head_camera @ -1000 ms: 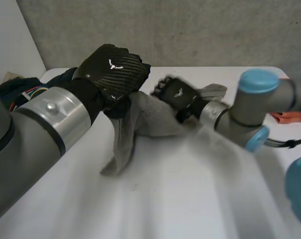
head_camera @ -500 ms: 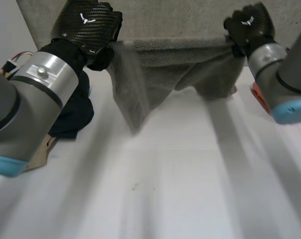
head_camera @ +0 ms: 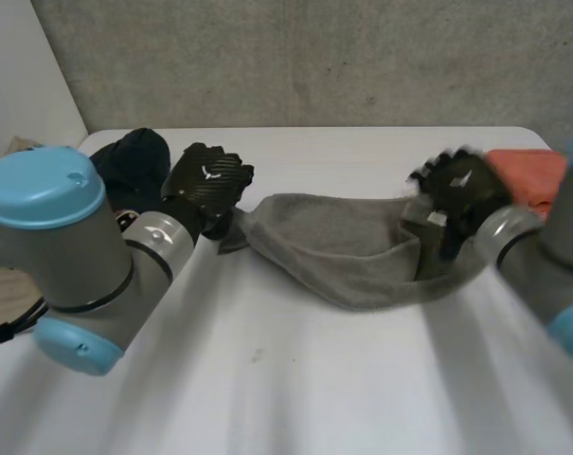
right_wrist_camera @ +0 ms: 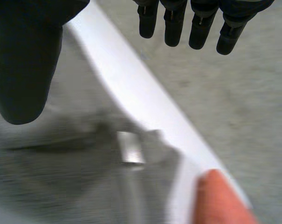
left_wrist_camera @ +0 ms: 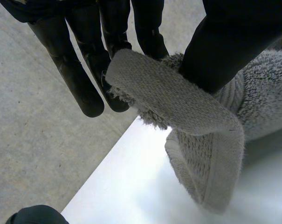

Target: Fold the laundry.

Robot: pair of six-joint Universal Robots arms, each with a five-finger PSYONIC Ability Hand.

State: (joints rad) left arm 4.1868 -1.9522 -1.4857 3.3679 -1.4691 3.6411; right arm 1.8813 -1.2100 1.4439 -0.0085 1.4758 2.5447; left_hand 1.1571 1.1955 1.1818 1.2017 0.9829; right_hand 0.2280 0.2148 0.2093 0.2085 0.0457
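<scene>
Pinching the left corner of the grey towel (head_camera: 333,242) with the left robot hand (head_camera: 208,180), stretched across the middle of the table (head_camera: 295,379). Holding the right robot hand (head_camera: 461,194) wide open over the right end. Best to grip there, pull flat, then fold slowly, corner to corner.

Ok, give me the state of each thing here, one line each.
towel, left end held up, the rest lying on the table.
left hand, shut, pinching one towel end.
right hand, at the other end; open.
dark cloth, bunched behind the left hand.
orange cloth, lying beside the right hand.
</scene>
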